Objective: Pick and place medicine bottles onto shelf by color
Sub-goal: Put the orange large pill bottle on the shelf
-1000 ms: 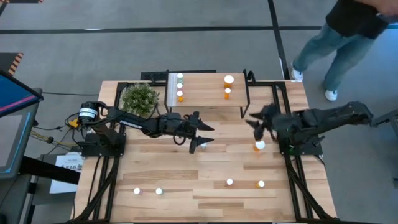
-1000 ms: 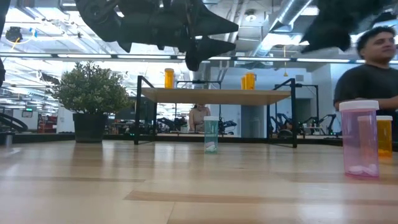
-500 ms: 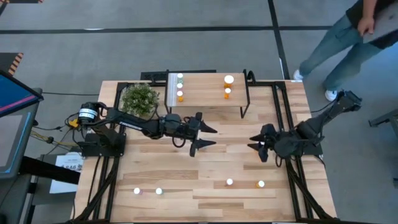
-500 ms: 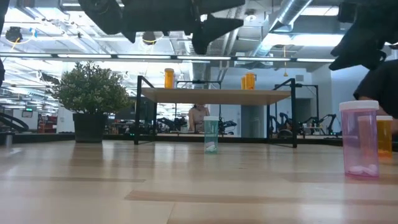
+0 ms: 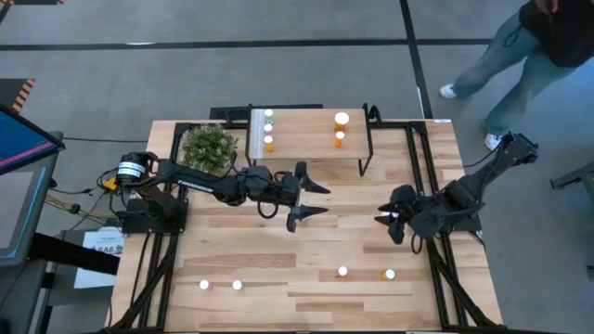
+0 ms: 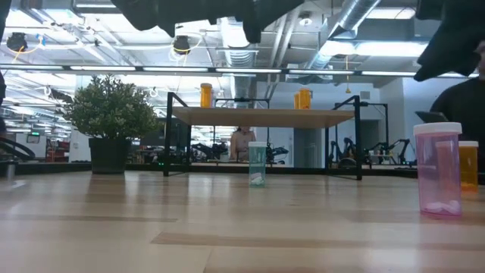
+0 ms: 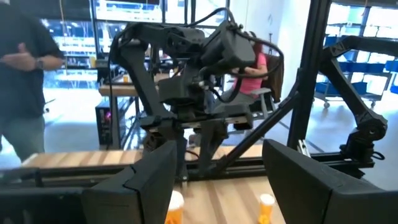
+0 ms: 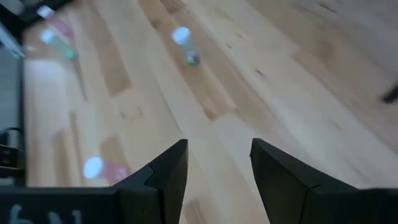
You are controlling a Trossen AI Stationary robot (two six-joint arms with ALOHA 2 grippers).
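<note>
The left arm's tool [image 5: 311,199] has drifted a little toward the right arm and risen. In the low view it has almost left the top of the picture. Its fingers are partly open with nothing between them. The small green medicine bottle with a white cap [image 6: 258,164] stands alone on the pale wooden surface [image 5: 241,241], in front of the shelf, not picked up.

The right arm is still reached out over the table. Its tool [image 5: 390,221] now hangs low over the spot where an orange bottle stood a second ago. From above that bottle is hidden. The fingers are partly apart and its own camera shows only bare boards between them.

The small light-wood shelf on black legs [image 5: 306,148] carries the same few bottles as before, and four more wait along the near edge. So I judge that no bottle is in hand and the right arm is lining up a pick.
</note>
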